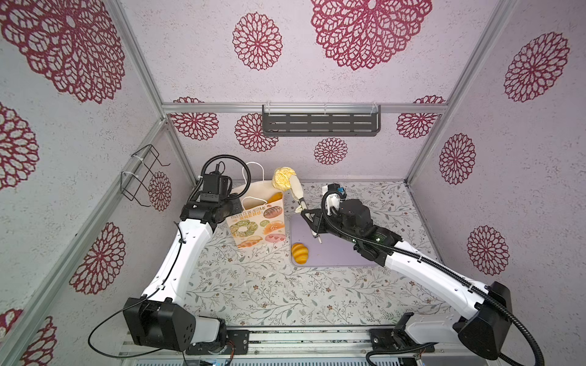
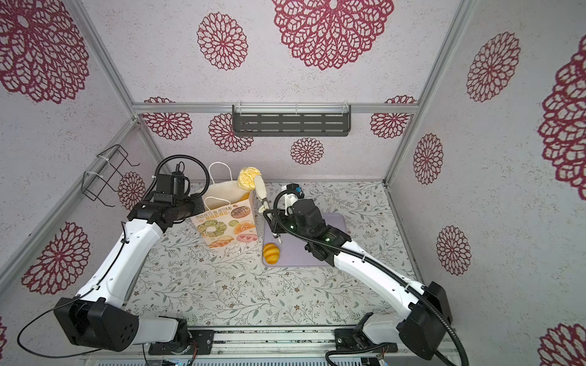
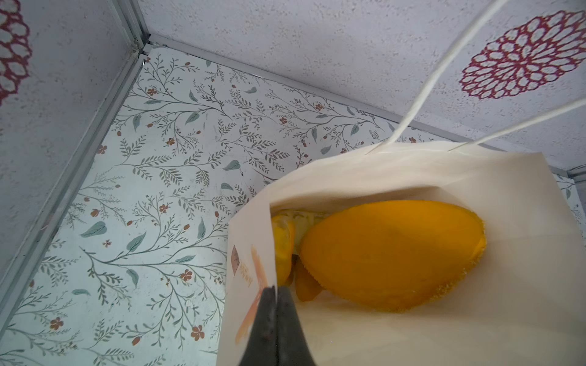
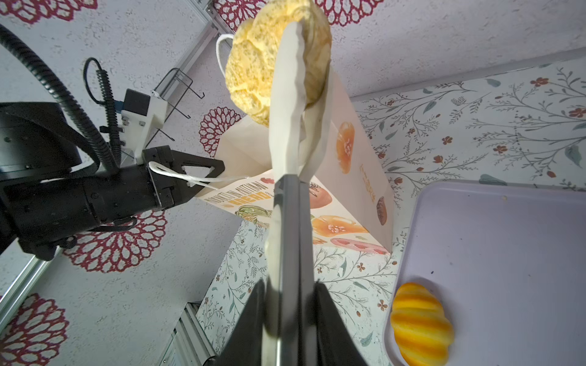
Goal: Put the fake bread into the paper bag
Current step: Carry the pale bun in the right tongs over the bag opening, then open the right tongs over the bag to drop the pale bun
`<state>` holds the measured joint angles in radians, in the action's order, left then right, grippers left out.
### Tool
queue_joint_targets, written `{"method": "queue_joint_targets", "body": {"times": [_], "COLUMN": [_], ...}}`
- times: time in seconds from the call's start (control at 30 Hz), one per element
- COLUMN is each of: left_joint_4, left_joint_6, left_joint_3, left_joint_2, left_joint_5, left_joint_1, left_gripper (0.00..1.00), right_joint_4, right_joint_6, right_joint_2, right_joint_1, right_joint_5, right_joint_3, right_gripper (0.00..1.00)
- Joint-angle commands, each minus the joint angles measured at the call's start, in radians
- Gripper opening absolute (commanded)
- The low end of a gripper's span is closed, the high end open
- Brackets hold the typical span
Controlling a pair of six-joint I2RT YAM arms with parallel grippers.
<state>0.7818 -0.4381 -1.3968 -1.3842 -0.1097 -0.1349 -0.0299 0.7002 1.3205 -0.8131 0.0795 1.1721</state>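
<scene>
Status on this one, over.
Left tool shut on rim of tall cream paper bag. Right tool shut on cream tongs pinching pale yellow toy bun over bag corner. Striped orange loaf sits on lilac tray. Nothing blocking.

My cell is lit brightly and evenly from above, and shadows on the counter (image 1: 253,294) are faint and soft-edged, with no hard glare. Both top views are sharp at centre but stretch the wall pattern (image 2: 567,126) toward the edges. In the wrist views the nearest parts go soft: my left claw (image 3: 276,290) pinching the paper bag (image 3: 412,171), and my right claw (image 4: 290,291) with its tongs (image 4: 287,126).
</scene>
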Motion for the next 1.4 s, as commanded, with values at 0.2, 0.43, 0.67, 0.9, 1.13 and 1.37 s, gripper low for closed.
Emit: {"method": "queue_joint_targets", "body": {"times": [0.2, 0.43, 0.67, 0.9, 1.13, 1.37], "left_joint_4": [-0.018, -0.017, -0.017, -0.017, -0.016, -0.016], "left_joint_6": [0.012, 0.012, 0.012, 0.012, 0.012, 0.012], "left_joint_3": [-0.005, -0.005, -0.005, -0.005, -0.005, -0.005], "left_joint_2": [0.017, 0.016, 0.016, 0.016, 0.016, 0.017], "left_joint_5": [0.005, 0.007, 0.008, 0.010, 0.009, 0.009], "left_joint_1": [-0.001, 0.000, -0.002, -0.002, -0.002, -0.002], "left_gripper": [0.00, 0.00, 0.00, 0.00, 0.00, 0.00], "right_joint_4": [0.051, 0.048, 0.042, 0.026, 0.019, 0.013], "right_joint_6": [-0.041, -0.050, -0.060, -0.077, -0.079, -0.082], "right_joint_2": [0.044, 0.083, 0.104, 0.142, 0.183, 0.197], "right_joint_1": [-0.047, -0.072, -0.083, -0.093, -0.101, -0.103], "right_joint_5": [-0.011, -0.003, 0.000, 0.016, 0.031, 0.034], "right_joint_3": [0.100, 0.129, 0.143, 0.185, 0.217, 0.233], "right_gripper": [0.00, 0.00, 0.00, 0.00, 0.00, 0.25]}}
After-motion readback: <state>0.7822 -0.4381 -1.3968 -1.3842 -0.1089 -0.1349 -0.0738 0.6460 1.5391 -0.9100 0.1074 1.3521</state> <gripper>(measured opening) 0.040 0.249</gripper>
